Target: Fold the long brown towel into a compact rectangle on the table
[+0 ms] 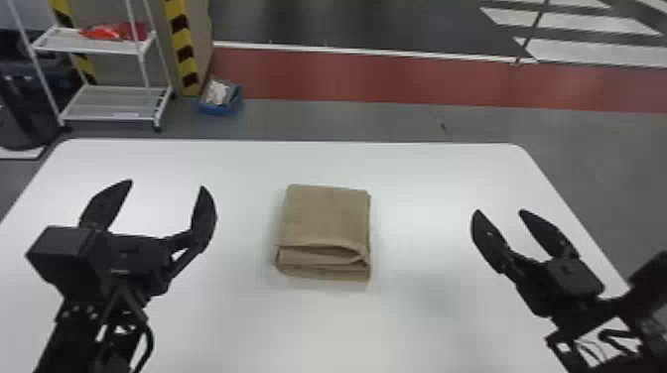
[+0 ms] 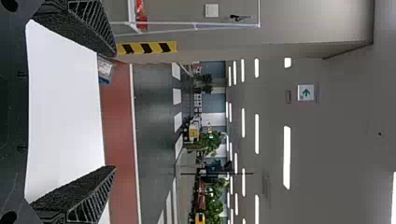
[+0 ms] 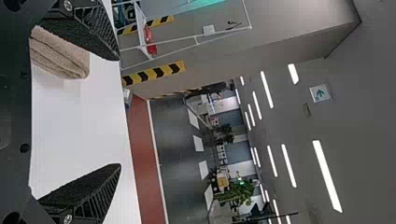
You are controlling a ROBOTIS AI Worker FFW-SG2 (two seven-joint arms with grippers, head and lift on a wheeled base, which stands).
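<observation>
A: ok so, see the brown towel [image 1: 325,216] anywhere?

B: yep, lying near the middle of the white surface [image 1: 427,171], folded into a compact, squarish stack, with the layered edges toward the robot

A: nice, and how about the left hand [image 1: 166,185]?

B: wide open over the surface, to the left of the towel and apart from it

A: same deal with the right hand [image 1: 500,212]?

B: pretty much, also open, but well off to the towel's right
</observation>
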